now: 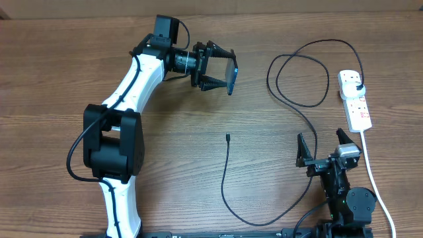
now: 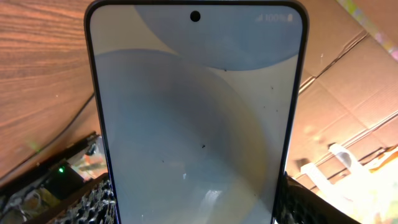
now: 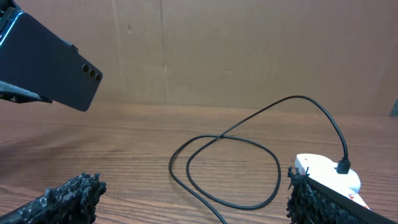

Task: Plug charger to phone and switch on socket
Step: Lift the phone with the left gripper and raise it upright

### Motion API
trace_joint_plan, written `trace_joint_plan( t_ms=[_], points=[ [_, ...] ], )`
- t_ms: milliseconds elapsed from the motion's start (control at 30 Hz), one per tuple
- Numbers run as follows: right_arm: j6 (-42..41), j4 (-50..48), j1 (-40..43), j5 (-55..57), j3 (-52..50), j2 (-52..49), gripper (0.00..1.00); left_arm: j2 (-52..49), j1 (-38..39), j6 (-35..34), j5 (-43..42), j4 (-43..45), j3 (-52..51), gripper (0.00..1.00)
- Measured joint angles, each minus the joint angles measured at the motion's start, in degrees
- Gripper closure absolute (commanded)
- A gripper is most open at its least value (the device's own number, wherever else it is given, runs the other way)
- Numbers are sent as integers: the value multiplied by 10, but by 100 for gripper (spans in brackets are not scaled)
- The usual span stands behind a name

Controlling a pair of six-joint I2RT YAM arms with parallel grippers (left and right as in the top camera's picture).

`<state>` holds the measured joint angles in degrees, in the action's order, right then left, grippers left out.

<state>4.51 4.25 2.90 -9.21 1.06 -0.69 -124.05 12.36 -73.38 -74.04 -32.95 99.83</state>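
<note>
A wooden table (image 1: 53, 66) fills the frame. Upper centre, my left pincer (image 1: 226, 70) grips the phone (image 2: 193, 124) off the surface (screen toward my wrist camera). Lower right, my right pincer (image 1: 324, 144) gapes wide, empty. The socket (image 1: 355, 99) lies far right; the charger (image 1: 225, 178) loops from it, its tip (image 1: 227, 137) at centre.

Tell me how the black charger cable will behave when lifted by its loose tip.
Likely floppy: the charger lies in loose loops, so it should droop and trail. Probably light, being thin. Its far end looks plugged into the socket, so a long pull may tug that strip.
</note>
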Motion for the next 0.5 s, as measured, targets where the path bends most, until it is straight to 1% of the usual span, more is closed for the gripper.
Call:
trace_joint_plan(
  t_ms=[367, 500],
  points=[
    [0, 0, 0, 0, 0, 0, 0, 0, -15, -68, -28, 0, 0, 96],
    [0, 0, 0, 0, 0, 0, 0, 0, -15, -76, -47, 0, 0, 96]
  ],
)
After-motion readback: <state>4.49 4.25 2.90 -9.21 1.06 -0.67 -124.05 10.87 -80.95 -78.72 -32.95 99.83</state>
